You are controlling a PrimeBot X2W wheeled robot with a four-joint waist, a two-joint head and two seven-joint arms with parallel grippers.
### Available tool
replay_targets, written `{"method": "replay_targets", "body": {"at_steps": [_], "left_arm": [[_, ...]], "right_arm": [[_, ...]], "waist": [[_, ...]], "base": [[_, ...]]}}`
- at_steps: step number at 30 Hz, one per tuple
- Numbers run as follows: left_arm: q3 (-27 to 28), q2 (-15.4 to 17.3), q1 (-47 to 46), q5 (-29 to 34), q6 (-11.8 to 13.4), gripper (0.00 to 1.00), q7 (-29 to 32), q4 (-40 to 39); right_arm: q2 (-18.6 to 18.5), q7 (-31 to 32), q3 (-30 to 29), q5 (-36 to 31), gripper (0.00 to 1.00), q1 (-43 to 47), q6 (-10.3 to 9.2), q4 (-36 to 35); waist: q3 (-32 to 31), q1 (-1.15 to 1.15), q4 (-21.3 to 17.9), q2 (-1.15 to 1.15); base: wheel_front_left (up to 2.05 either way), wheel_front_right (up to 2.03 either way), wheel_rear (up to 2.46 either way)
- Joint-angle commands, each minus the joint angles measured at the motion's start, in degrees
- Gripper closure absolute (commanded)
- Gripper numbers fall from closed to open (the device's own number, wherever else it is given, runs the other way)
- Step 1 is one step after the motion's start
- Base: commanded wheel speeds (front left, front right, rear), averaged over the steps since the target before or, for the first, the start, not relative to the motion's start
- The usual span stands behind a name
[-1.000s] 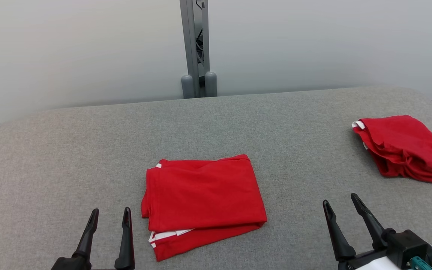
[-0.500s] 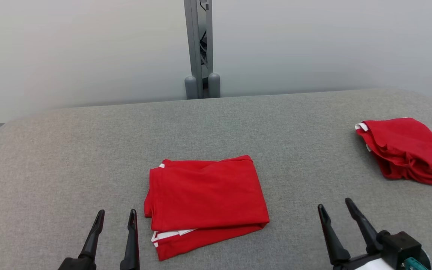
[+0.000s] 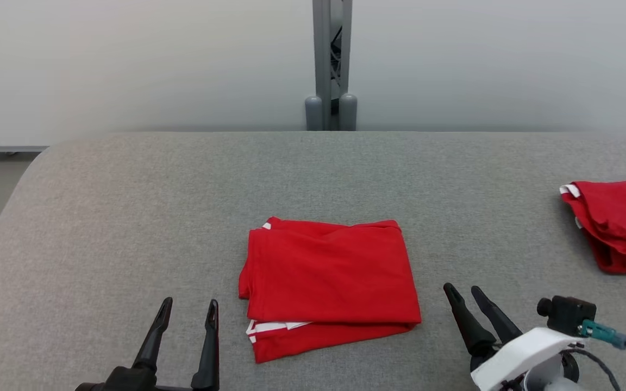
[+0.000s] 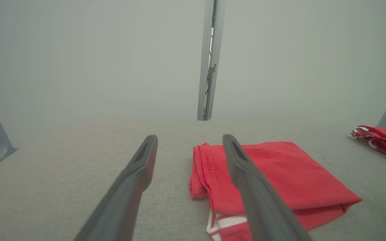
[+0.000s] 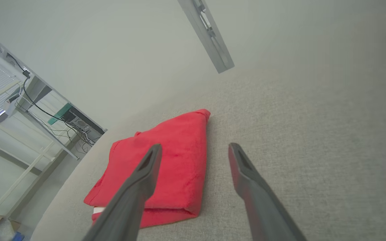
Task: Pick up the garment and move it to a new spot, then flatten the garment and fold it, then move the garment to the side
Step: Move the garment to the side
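The folded red garment (image 3: pixel 332 282) lies flat a little nearer my side than the middle of the grey padded table (image 3: pixel 128 217), well clear of both side edges. It is a tidy rectangle of several layers. The top is smooth, the folded edges stack up on its left side, and white trim (image 3: pixel 272 327) peeks out at the near-left corner.

I judge the flattening and folding done, which leaves only the move to the side. That calls for a grip that takes every layer at once, probably from the near edge or from both flanks. Otherwise the stack could slide open as it travels.

My left gripper (image 3: pixel 191 301) hovers just off the garment's near-left corner, fingers spread and holding nothing. My right gripper (image 3: pixel 462 288) hangs near the near-right corner, also spread and empty.

A second red garment (image 3: pixel 617 228), loosely bunched, sits at the table's right edge, so the left side looks the freer place to set this one down. A grey post (image 3: pixel 330 60) stands behind the far edge.
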Motion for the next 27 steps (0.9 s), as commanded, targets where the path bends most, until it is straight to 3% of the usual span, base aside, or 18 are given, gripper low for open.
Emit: {"method": "replay_targets", "body": {"at_steps": [1, 5, 12, 26, 27], "left_arm": [[-0.09, 0.20, -0.84, 0.33, -0.33, 0.00, -0.20, -0.27], [-1.31, 0.21, -1.63, 0.68, -0.29, 0.00, -0.21, -0.38], [-3.12, 0.20, -3.25, 0.37, 0.14, 0.00, -0.20, -0.61], [-4.89, 0.19, -6.54, -0.05, 1.09, 0.00, -0.21, -1.32], [-5.02, 0.21, -6.68, -0.14, 1.09, 0.00, -0.20, -1.26]], "right_arm": [[-0.60, 0.61, 0.63, 1.09, 0.00, -0.90, 0.00, 0.31], [-2.63, 4.45, 3.69, 11.85, 0.00, -5.37, 0.00, 1.94], [-5.60, 9.88, 7.05, 23.33, 0.00, -10.77, 0.00, 5.02], [-7.52, 13.27, 12.33, 30.34, 0.00, -16.45, 0.01, 9.86], [-7.60, 13.11, 12.69, 30.42, 0.05, -16.73, 0.01, 10.00]], "waist": [[0.84, 0.00, 1.18, 0.00], [2.59, 0.00, 3.29, 0.00], [5.29, 0.00, 6.18, 0.00], [10.67, 0.00, 9.73, 0.00], [10.98, 0.00, 9.91, 0.00]], "base": [[0.00, 0.00, 0.00], [0.00, 0.00, 0.00], [0.00, 0.00, 0.00], [0.00, 0.00, 0.00], [0.00, 0.00, 0.00]]}}
